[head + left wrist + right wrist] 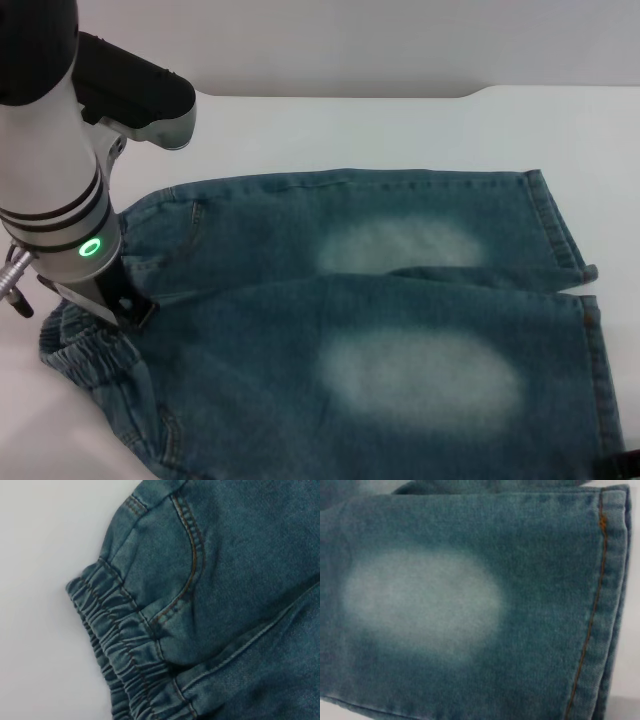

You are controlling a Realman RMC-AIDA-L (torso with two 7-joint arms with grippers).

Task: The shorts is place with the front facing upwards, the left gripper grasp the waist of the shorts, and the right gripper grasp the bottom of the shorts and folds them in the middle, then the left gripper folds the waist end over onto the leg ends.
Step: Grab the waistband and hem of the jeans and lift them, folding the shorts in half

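The blue denim shorts (pixel 300 320) lie flat on the white table, front up, with a pale oval patch (pixel 420 385) on each leg. The ruched elastic waist (pixel 85 355) is at the left; the stitched leg ends (pixel 565 235) are at the right. My left gripper (pixel 108 298) hangs low over the waist, beside a front pocket. The left wrist view shows the waistband (pixel 120 650) and the pocket seam (pixel 192 565) close below. Only a black corner of my right gripper (pixel 628 466) shows, by the near leg's hem. The right wrist view looks down on that hem (pixel 605 605) and a faded patch (pixel 420 600).
The white table (pixel 400 130) runs bare behind and to the left of the shorts. A pale wall edge lies along the far side. The left arm's white and black body (pixel 60 150) stands over the table's left part.
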